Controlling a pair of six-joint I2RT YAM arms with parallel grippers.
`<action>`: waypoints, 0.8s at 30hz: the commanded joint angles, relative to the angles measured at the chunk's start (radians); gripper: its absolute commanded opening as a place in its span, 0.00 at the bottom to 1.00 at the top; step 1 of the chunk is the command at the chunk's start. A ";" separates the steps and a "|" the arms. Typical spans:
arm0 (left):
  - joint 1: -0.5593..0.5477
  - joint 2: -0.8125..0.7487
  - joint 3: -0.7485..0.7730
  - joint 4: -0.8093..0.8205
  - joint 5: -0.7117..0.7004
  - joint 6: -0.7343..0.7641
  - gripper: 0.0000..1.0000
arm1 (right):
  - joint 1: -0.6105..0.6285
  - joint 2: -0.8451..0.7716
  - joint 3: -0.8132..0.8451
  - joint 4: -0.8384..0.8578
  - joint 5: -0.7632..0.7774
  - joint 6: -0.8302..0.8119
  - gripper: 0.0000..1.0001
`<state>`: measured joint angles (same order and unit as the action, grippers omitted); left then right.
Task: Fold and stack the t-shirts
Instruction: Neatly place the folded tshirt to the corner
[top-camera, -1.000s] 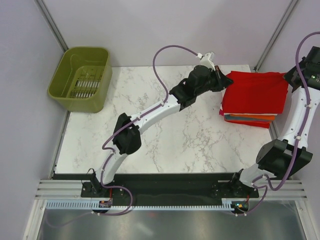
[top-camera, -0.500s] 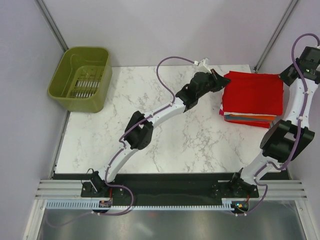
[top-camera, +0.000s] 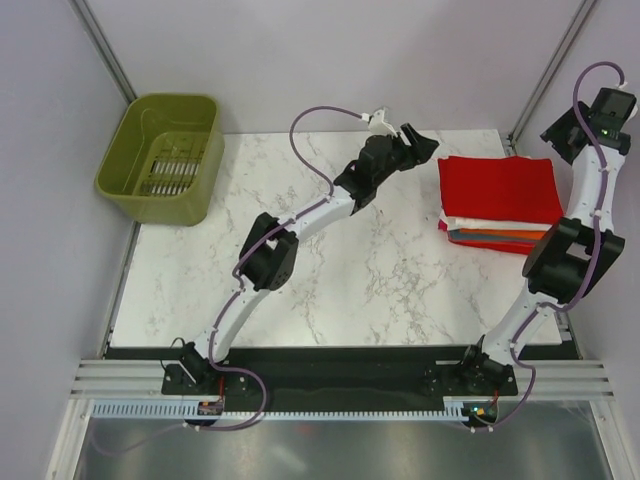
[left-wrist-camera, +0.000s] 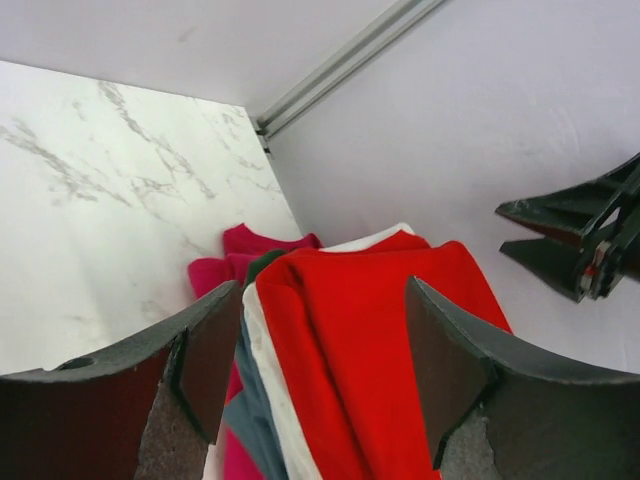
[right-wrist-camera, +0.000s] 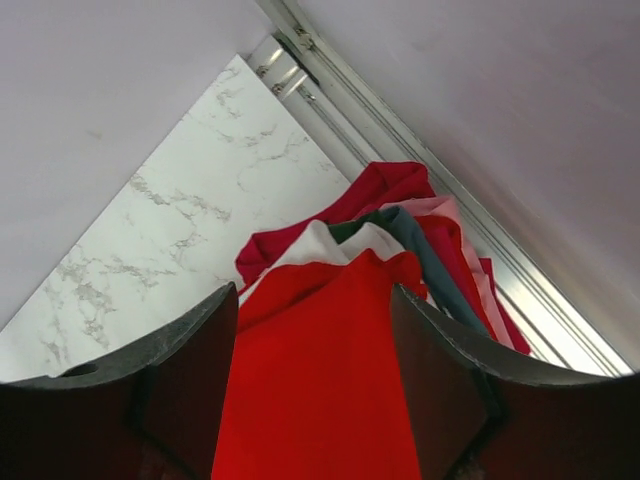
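Currently the folded bright red cloth t-shirt tops the multicoloured t-shirt stack, far right on the white marble table, between left gripper and right gripper, both spread and empty.

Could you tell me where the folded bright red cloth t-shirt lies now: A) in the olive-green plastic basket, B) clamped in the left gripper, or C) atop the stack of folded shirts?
C: the bright red cloth t-shirt lies flat atop the stack of folded shirts.
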<state>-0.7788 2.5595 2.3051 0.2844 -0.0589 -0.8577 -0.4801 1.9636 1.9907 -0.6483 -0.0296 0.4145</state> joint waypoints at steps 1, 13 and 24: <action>-0.014 -0.257 -0.110 0.021 -0.027 0.150 0.73 | 0.031 -0.121 0.036 0.044 0.004 0.012 0.70; 0.012 -0.849 -0.755 -0.125 -0.120 0.227 0.74 | 0.075 -0.489 -0.512 0.305 -0.421 0.233 0.41; 0.087 -1.266 -1.157 -0.214 -0.173 0.230 0.75 | 0.107 -0.683 -1.033 0.785 -0.696 0.532 0.09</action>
<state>-0.7101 1.3895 1.2076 0.0902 -0.1875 -0.6727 -0.3943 1.2942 0.9962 -0.0818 -0.6209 0.8371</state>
